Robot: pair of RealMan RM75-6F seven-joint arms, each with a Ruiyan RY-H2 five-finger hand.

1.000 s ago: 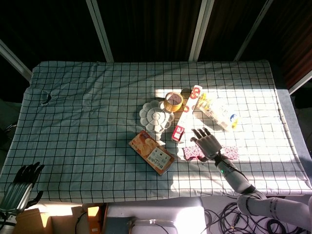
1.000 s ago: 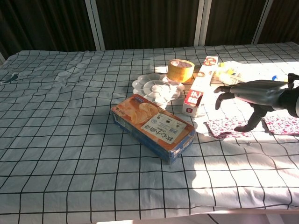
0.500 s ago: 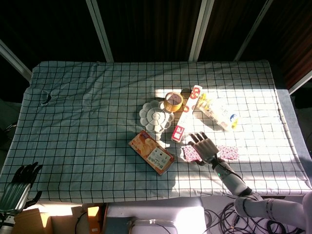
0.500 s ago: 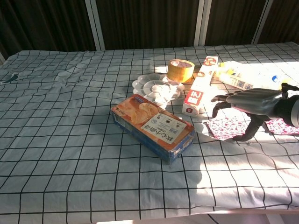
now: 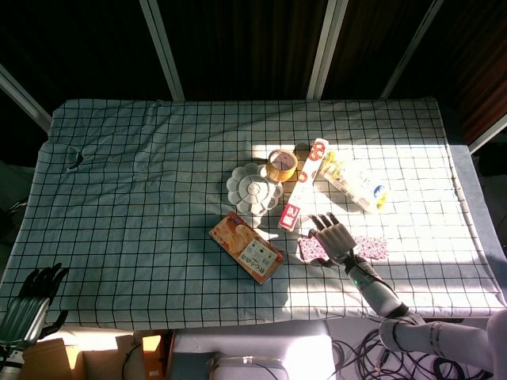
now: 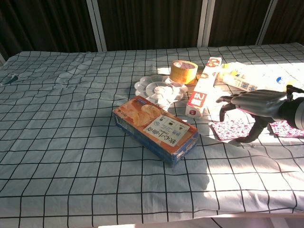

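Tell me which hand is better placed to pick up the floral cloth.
Right, likely. The right hand rests open at the floral cloth, thumb tip at its near edge. The left hand hangs off the table's near corner, well away.

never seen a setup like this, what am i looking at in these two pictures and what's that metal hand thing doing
This is a two-armed robot with human-like hands, steered remotely by a person. One picture looks down from its head, the other looks forward from its chest.

The right hand rests with fingers spread over a patterned cloth, holding nothing. The left hand hangs off the table's near corner, also holding nothing.

On the checked tablecloth lie a snack box, a white paint palette, a tape roll, a long narrow red and white box and a white packet.
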